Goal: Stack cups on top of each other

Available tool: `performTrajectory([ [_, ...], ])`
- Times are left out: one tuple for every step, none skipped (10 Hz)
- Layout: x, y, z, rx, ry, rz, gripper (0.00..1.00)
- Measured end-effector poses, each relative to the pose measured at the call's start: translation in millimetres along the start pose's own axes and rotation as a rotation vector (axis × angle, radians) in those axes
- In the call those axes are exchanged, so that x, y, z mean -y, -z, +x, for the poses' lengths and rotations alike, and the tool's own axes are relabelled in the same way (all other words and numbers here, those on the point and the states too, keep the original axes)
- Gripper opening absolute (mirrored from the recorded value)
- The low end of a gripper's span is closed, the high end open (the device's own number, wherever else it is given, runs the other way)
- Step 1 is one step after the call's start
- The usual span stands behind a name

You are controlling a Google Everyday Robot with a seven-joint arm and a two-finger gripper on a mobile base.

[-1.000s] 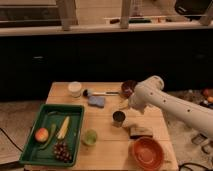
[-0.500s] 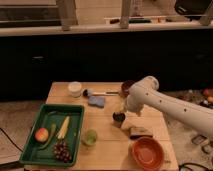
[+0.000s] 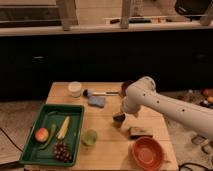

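Wooden tabletop (image 3: pixel 107 145) stands in front of a long dark counter front, and the three cups sit spread over it. Closest to the arm, the dark metallic cup (image 3: pixel 119 118) is near the table's middle, directly under the gripper (image 3: pixel 121 112), which is lowered right onto or around it; whether the pincer is apart or clamped on the cup cannot be told. Toward the front edge, the pale-green cup (image 3: pixel 90 137) stands just beside the right wall of the green tray (image 3: pixel 75 111), with bare wood between it and the dark cup. At the back left, the white cup (image 3: pixel 75 88) stands near the rear edge, well apart from the other two.

Behind the dark cup lie a blue sponge (image 3: pixel 97 101) and a brush (image 3: pixel 97 93). A small dark block (image 3: pixel 140 132) lies to its front right, and the orange bowl (image 3: pixel 148 152) fills the front right corner close to the edge. In the tray are an apple (image 3: pixel 41 134), a banana (image 3: pixel 63 127) and grapes (image 3: pixel 61 150).

From the right, the white arm (image 3: pixel 170 107) crosses above the table's right side, its rounded elbow raised and the wrist bent down to the dark cup
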State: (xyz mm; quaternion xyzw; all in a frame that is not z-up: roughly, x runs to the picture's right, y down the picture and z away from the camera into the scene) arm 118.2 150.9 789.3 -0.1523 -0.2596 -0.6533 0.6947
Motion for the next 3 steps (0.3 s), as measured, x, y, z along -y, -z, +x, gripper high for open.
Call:
performTrajectory([
  [-1.6,-2.0,2.5,0.006,-0.004,-0.001,0.80],
  [-1.5,-3.4,3.4,0.010,-0.004,-0.001,0.80],
  [-1.8,-4.8,4.2,0.014,-0.005,0.000,0.80],
])
